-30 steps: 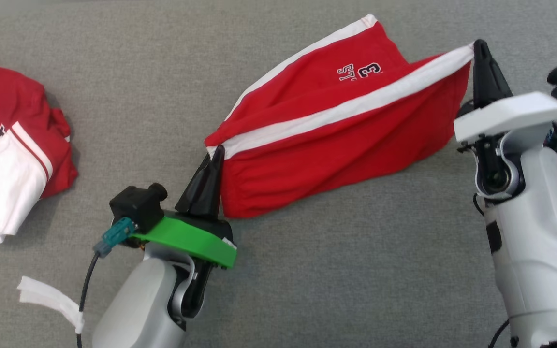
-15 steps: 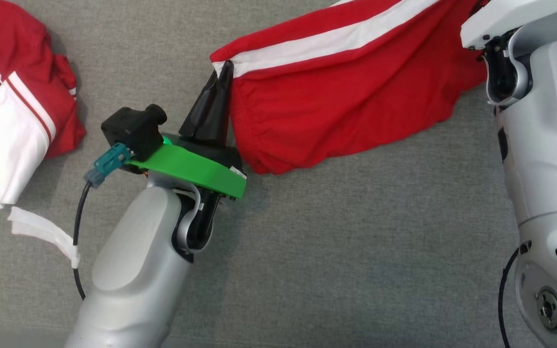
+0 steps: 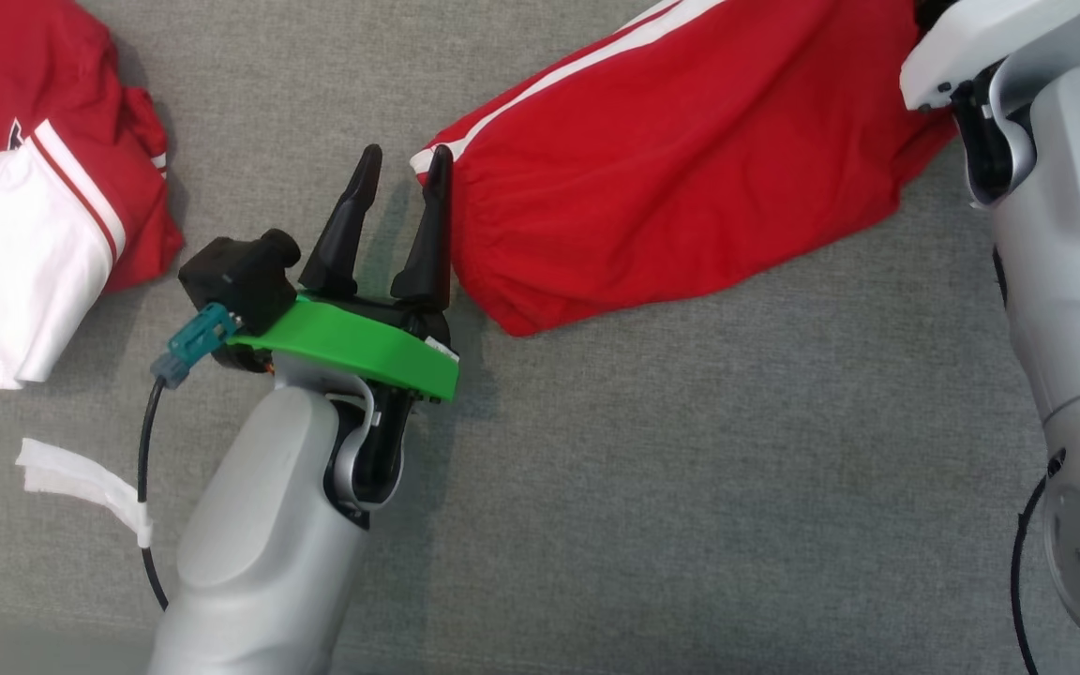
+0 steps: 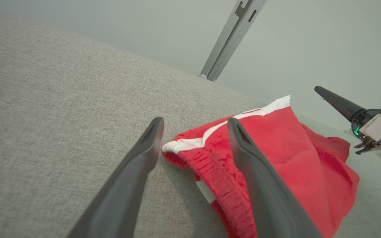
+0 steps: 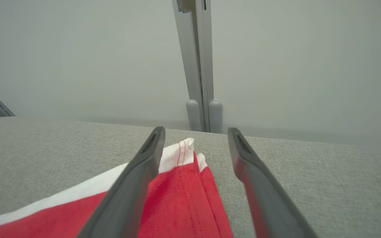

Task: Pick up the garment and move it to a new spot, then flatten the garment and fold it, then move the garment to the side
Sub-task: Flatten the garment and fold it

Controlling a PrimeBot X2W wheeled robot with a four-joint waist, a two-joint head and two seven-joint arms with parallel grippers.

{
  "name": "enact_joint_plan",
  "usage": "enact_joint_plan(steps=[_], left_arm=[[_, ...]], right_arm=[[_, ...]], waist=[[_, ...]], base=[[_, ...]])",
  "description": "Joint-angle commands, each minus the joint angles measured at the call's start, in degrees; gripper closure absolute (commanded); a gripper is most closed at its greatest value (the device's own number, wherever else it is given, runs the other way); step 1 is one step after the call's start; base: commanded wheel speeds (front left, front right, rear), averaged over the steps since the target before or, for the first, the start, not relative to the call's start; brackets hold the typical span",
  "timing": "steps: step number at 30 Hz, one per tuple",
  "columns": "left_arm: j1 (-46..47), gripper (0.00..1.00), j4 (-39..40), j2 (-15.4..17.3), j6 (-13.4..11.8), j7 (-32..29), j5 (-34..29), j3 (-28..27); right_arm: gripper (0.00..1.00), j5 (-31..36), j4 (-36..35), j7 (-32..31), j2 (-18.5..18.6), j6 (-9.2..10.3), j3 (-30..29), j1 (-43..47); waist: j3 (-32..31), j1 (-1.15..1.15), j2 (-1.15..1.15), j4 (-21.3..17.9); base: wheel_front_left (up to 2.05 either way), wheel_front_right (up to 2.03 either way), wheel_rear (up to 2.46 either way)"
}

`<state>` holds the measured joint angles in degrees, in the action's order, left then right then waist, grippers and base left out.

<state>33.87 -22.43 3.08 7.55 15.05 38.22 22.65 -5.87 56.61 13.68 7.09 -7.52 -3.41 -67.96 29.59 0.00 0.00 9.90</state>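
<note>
At upper centre of the head view the garment lies on the table, running to the upper right; the left gripper stands at its left end, fingers apart, one against the waistband corner. Low in the left wrist view that corner sits between the spread fingers, unclamped; low in the right wrist view the right gripper is likewise spread over the white-striped corner. Tips this close could snag the cloth on withdrawal and rumple it.
</note>
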Motion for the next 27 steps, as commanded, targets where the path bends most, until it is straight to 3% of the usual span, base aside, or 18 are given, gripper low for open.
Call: enact_joint_plan(steps=[1,11,12,13,14,27], left_arm=[[-1.39,0.00,0.32,-0.02,-0.11,0.17,-0.74,-0.39],[-4.96,0.00,1.06,-0.11,-0.11,0.12,-3.01,-1.71],[-5.30,0.00,0.98,-0.11,-0.11,0.12,-3.30,-1.92],[-5.51,0.00,0.87,-0.11,-0.11,0.12,-3.50,-2.02],[-5.74,0.00,0.80,-0.12,-0.11,0.12,-3.71,-2.12],[-12.72,0.00,-0.52,-0.06,-0.11,0.11,-6.28,-3.46]], right_arm=[[0.00,0.12,0.80,0.32,0.89,0.06,0.78,1.64],[0.00,-2.91,7.85,-7.36,2.49,0.06,4.44,7.69],[0.06,-3.62,8.73,-8.28,2.42,0.06,4.75,8.88],[0.46,-4.25,9.33,-8.85,2.47,0.06,4.77,9.72],[1.00,-4.76,9.82,-9.17,2.66,0.06,4.79,10.59],[1.00,-15.60,6.21,-0.61,3.60,0.11,1.40,21.60]], waist=[[-0.87,0.00,0.00,-0.40],[-2.65,0.00,0.00,-0.30],[-2.92,0.00,0.00,-0.28],[-3.20,0.00,0.00,-0.29],[-3.53,0.00,0.00,-0.34],[-12.75,0.00,0.00,-3.26]], base=[[0.00,0.00,0.00],[0.00,0.00,0.00],[0.00,0.00,0.00],[0.00,0.00,0.00],[0.00,0.00,0.00],[0.00,0.00,0.00]])
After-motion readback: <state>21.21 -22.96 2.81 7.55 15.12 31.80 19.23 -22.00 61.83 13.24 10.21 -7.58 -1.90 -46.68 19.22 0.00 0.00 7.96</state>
